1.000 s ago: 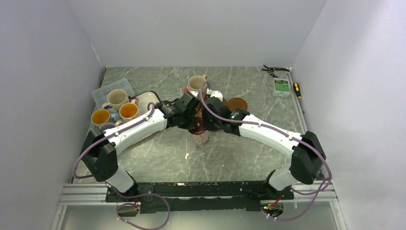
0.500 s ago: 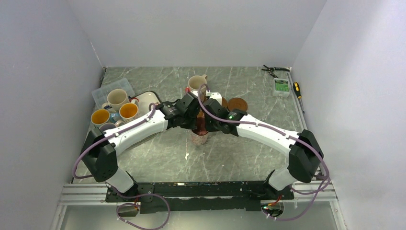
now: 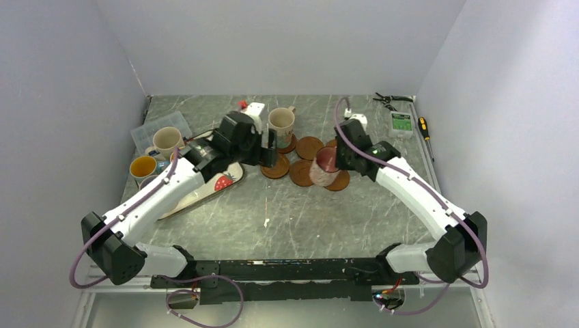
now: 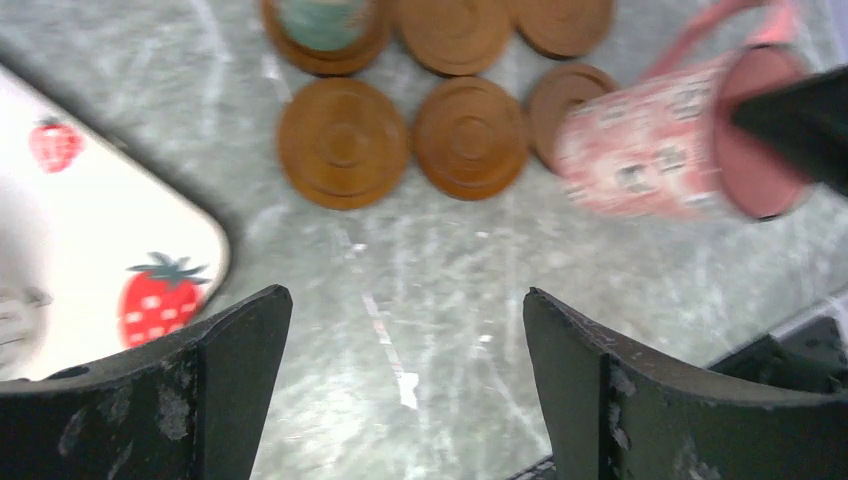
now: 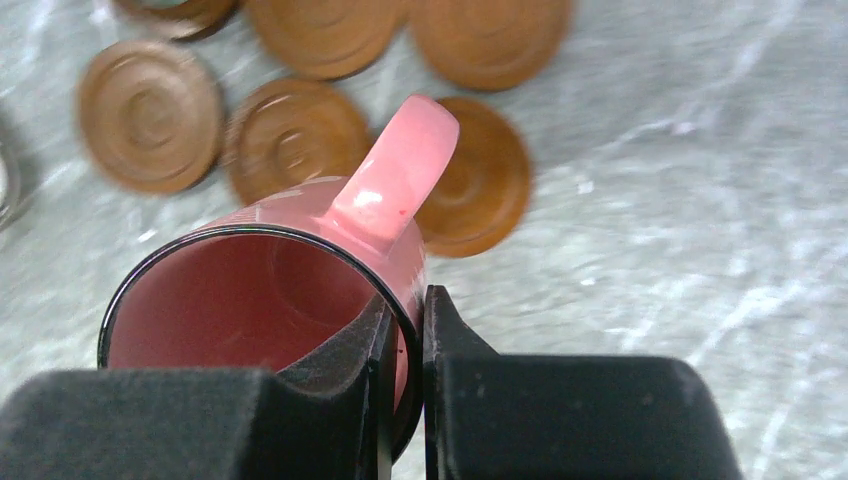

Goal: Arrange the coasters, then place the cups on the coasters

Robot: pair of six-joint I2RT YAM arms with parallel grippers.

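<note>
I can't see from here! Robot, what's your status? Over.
Left jaws open, empty. Right jaws shut on pink mug rim, tilted over bare coaster. Nothing seen blocking it.

A strawberry-print tray [image 3: 220, 180] lies left on the marble table [image 3: 307, 212]; pliers [image 3: 388, 100] and a screwdriver [image 3: 425, 128] lie far right.

Right gripper [image 3: 333, 161] holds pink mug [image 3: 321, 172] tilted above brown coasters [image 3: 308, 147]; cream mug [image 3: 280, 125] upright behind; left gripper [image 3: 271, 157] beside.
</note>
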